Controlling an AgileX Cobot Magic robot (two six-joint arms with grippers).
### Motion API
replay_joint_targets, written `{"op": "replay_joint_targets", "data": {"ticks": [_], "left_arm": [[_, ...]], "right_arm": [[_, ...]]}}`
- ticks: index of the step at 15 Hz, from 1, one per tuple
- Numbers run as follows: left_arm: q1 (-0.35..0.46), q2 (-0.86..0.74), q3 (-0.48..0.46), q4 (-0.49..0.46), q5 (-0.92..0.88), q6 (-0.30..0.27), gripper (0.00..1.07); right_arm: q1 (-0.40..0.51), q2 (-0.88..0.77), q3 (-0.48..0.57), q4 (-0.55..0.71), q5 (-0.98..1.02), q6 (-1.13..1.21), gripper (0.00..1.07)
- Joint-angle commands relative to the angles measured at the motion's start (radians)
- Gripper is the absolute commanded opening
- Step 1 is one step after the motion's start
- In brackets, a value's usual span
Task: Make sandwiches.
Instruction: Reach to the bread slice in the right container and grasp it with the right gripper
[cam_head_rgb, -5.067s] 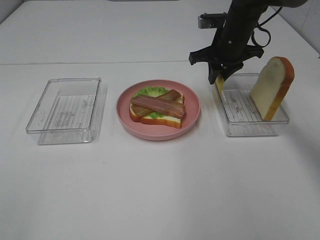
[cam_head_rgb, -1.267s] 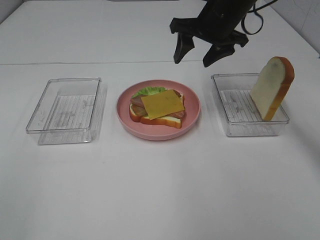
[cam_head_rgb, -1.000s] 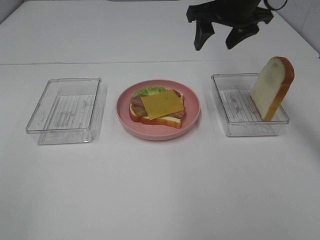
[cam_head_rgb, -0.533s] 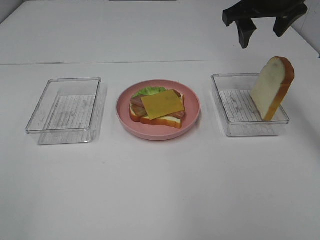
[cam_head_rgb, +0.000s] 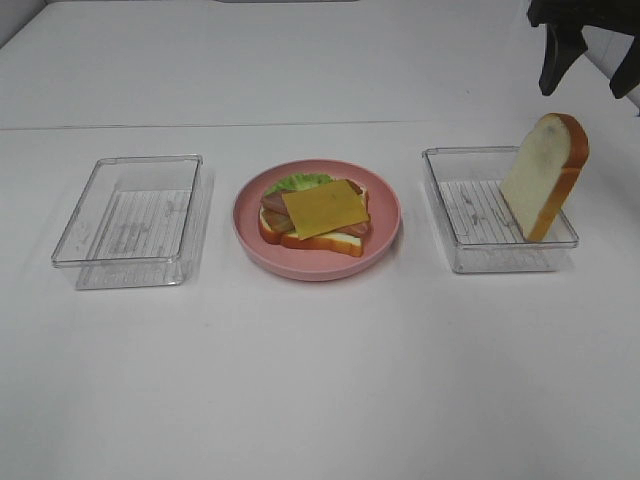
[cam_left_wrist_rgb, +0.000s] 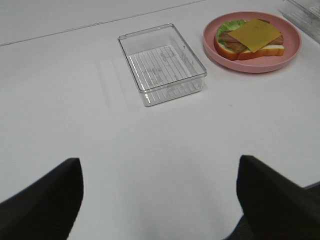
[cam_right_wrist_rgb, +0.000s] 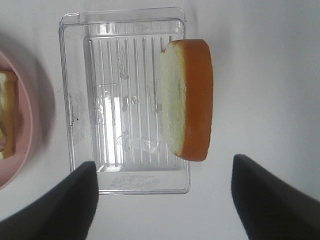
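The open sandwich (cam_head_rgb: 316, 216) lies on the round pink plate (cam_head_rgb: 386, 232): a bread slice, green lettuce, bacon, and a yellow cheese square (cam_head_rgb: 324, 208) on top. It also shows in the left wrist view (cam_left_wrist_rgb: 250, 39). A second bread slice (cam_head_rgb: 545, 175) leans upright against the right wall of the right clear tray (cam_head_rgb: 462, 245), seen from above in the right wrist view (cam_right_wrist_rgb: 187, 97). My right gripper (cam_head_rgb: 585, 62) is open and empty, high above that slice. My left gripper (cam_left_wrist_rgb: 157, 195) is open and empty, high over bare table, out of the exterior view.
An empty clear tray (cam_head_rgb: 133, 220) stands left of the plate, also in the left wrist view (cam_left_wrist_rgb: 161, 62). The table is white, with a seam line running across behind the trays.
My right gripper put the cheese square on the sandwich, opened, then rose and swung right from over the plate to above the leaning bread slice. The food has not moved since.
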Motion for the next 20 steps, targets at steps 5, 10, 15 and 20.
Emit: {"op": "replay_joint_targets", "data": {"ticks": [5, 10, 15, 20], "left_arm": [[0.002, -0.023, 0.002, -0.006, -0.01, 0.0, 0.8], [0.002, -0.023, 0.002, -0.006, -0.01, 0.0, 0.8], [0.002, -0.023, 0.002, -0.006, -0.01, 0.0, 0.8], [0.002, -0.023, 0.002, -0.006, -0.01, 0.0, 0.8]], "right_arm": [[-0.038, 0.109, -0.006, 0.09, -0.007, -0.08, 0.7], [-0.037, 0.167, -0.006, 0.081, -0.035, -0.08, 0.66], [-0.037, 0.177, -0.006, 0.082, -0.045, -0.076, 0.58], [-0.037, 0.158, -0.032, 0.082, -0.026, -0.047, 0.61]]}}
